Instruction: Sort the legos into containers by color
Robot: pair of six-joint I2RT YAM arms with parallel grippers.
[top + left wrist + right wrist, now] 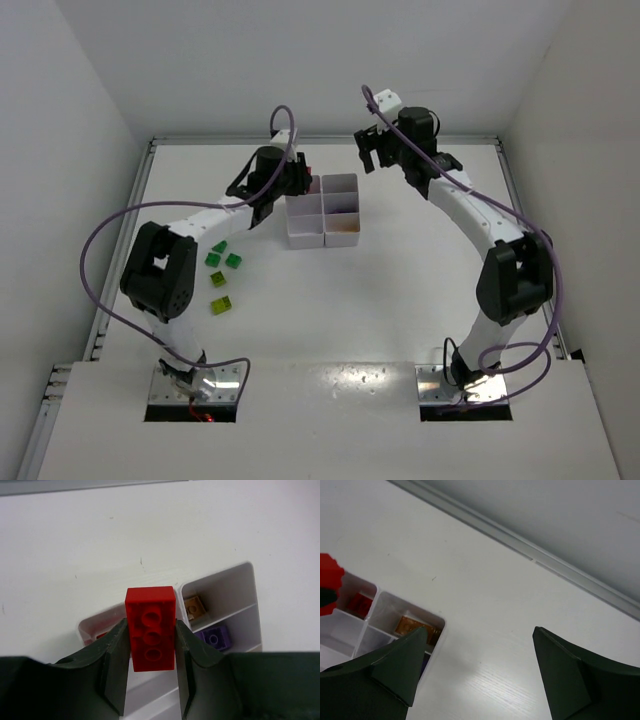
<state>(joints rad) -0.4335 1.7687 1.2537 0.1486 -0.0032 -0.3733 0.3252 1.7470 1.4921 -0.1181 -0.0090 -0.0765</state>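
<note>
White table [400, 300], red brick [150, 611] in left gripper [151, 630]

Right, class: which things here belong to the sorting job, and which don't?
Job: red brick (held), tray, green bricks, lime brick, brown brick, purple brick.
Not the job: table, walls.

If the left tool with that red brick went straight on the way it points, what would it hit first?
Probably the white tray: the left tool and its red brick aim at the tray's corner compartment, though depth is hard to judge.
</note>
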